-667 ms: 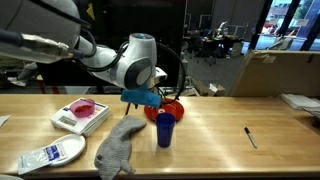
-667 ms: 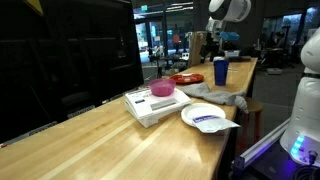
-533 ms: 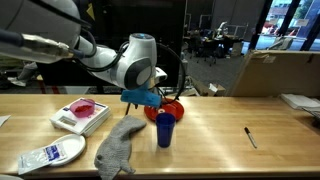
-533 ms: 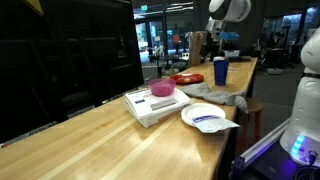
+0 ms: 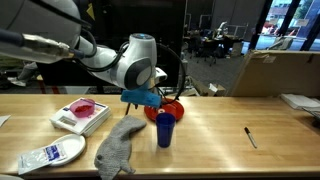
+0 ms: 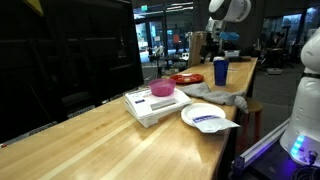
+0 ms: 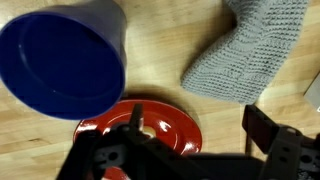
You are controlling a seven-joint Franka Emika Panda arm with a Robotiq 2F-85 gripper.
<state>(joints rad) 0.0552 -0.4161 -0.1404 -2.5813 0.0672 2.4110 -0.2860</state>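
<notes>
We see the gripper (image 7: 200, 128) hanging over the red plate (image 7: 175, 125), its fingers spread apart and holding nothing. One finger (image 7: 135, 122) sits over the plate's middle, the other (image 7: 262, 128) is beyond its rim. The blue cup (image 7: 65, 60) stands just beside the plate on the table (image 5: 220, 125), with the grey cloth (image 7: 250, 50) near.

On the wooden table (image 6: 100, 140) a blue cup (image 6: 220, 72) stands beside a red plate (image 6: 185, 78), grey cloth (image 6: 232, 100) nearby
</notes>
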